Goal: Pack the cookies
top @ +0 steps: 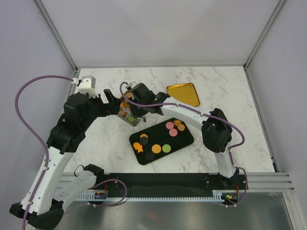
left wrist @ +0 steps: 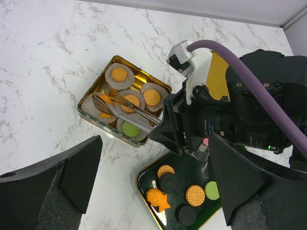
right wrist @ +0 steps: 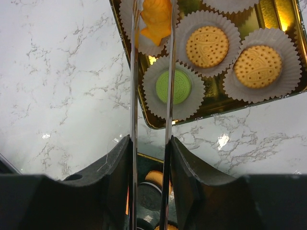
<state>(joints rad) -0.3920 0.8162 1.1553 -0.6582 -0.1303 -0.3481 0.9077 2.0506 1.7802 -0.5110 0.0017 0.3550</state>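
**A:** Far left, the left claw [left wrist: 154, 138] hangs near the gold tin [left wrist: 139, 79]. Its dark pads [left wrist: 72, 177] are spread wide with nothing between them.

**B:** And the tin, there on the marble worktop [left wrist: 43, 57]?

**A:** It's lined with white paper cups [left wrist: 109, 82], one piece to a cup. There are three round orange cookies [left wrist: 152, 97], pale and dotted like little biscuits. There's also a green cookie [right wrist: 173, 86], a flat disc with a stamped face.

**B:** Now the right claw [right wrist: 151, 158]!

**A:** It's holding a pair of metal tongs [right wrist: 135, 96]. The blades pinch an orange shaped cookie [right wrist: 156, 19], lobed like a fish or a star, over a cup at the tin's edge.

**B:** Is it resting in the cup?

**A:** I can't tell from these angles.

**B:** Moving right?

**A:** The black tray [top: 182, 139] sits just beside the tin, nearer the arm bases. Loose pieces lie flat on it. I see two pink cookies [top: 170, 125], more round orange ones, two dark cookies [left wrist: 168, 182], one green, and a second orange fish-shaped cookie [left wrist: 158, 199].

**B:** And beyond that?

**A:** The gold lid [top: 183, 94] lies flat on the marble behind the tray, apart from it.
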